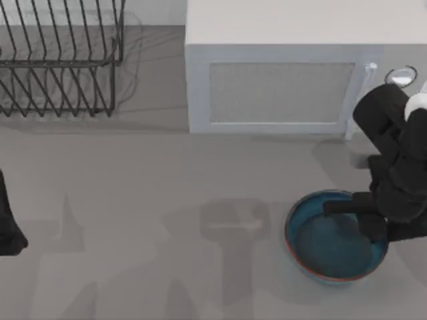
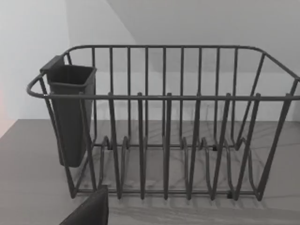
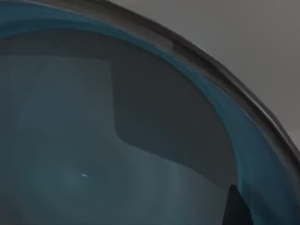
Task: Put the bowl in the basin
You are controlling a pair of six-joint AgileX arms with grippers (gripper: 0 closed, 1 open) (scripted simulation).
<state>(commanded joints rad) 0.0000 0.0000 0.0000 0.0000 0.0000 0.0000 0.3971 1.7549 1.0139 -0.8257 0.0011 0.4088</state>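
I am steering a pair of AgileX arms at a grey desk [image 1: 133, 187], seen from above. The bowl [image 1: 333, 243], blue-glazed with a thin reddish-brown rim, sits upright on the desk toward the right side and near the front edge, in front of the white microwave [image 1: 280, 87]. I cannot make out the basin from here.

My right gripper [image 1: 370, 217] is down over the bowl's right side, its dark fingers reaching across the rim toward the inside. Whether the fingers are spread, pressed together or already pinching the rim, I cannot tell; the arm's own bulk covers the contact. The right wrist view looks straight into the bowl [image 3: 117, 154], its curved rim [image 3: 211, 70] sweeping across, with a dark shadow lying on the glaze.

The step in hand, as I judge it, is taking hold of the bowl at its rim. To do it well I want one finger inside the wall and one outside, seated deep enough that the glazed surface cannot slide out, and the squeeze made square to the rim so the bowl does not tip when it comes up.

The right arm comes in from the right edge of the desk, past the microwave's corner, wrist bent downward over the bowl. My left arm [image 1: 10, 223] is parked at the desk's left edge, facing the black wire rack [image 2: 164, 122].
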